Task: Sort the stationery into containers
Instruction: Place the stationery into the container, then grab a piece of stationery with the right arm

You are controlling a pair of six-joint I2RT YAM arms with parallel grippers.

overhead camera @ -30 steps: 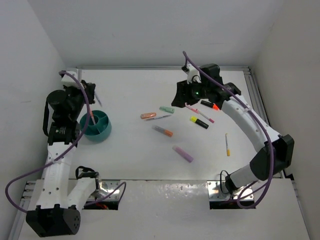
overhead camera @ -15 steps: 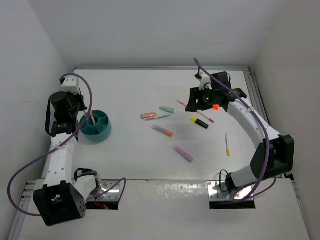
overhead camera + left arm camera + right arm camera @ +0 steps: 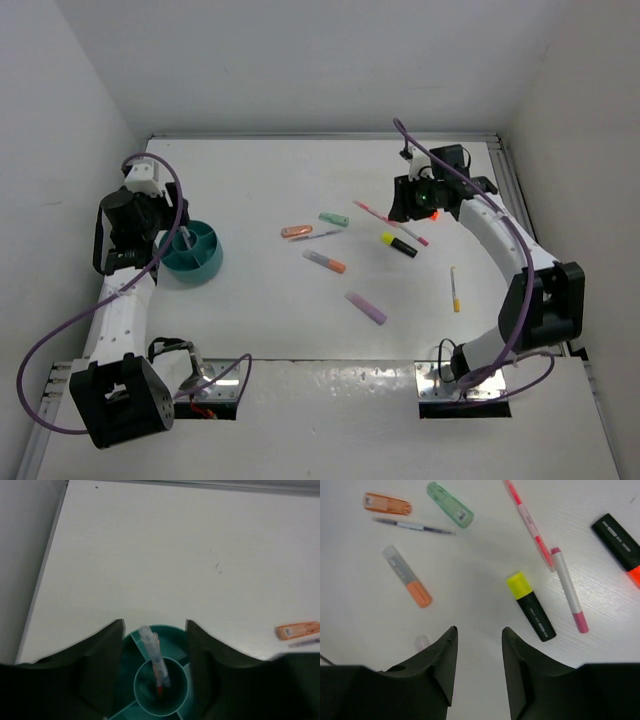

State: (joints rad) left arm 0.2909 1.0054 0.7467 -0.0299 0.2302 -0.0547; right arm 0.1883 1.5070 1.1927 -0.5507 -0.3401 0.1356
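Top external view: both arms reach over a white table [image 3: 250, 180], and loose pens lie right of the bowl [image 3: 205, 265].
Purple marker [image 3: 366, 308]: right of the bowl and nearer than it, the nearest loose piece.
Yellow pen [image 3: 455, 289]: far right of the bowl, lying alone, well apart from the rest.
Grey marker [image 3: 407, 576]: orange cap, about level with the bowl, to its right.
Bowl: teal, divided, with a round centre cup. Two pens stand tilted in that cup.
Left gripper [image 3: 154, 623]: over the bowl, jaws apart on either side of the standing pens, touching nothing.
Yellow-capped marker [image 3: 531, 606]: black body, right of the bowl, slightly beyond it.
White pen [image 3: 568, 590]: pink cap, just beside the yellow-capped marker.
Orange marker [image 3: 386, 503], thin pen [image 3: 414, 526], mint marker [image 3: 450, 504]: a close group right of the bowl and beyond it.
Pink pen [image 3: 528, 525]: beyond the white pen, near it.
Orange-capped marker [image 3: 620, 547]: black body, far right of the bowl.
Right gripper [image 3: 479, 629]: far right of the bowl, above bare table beside the yellow-capped marker, jaws apart with nothing between.
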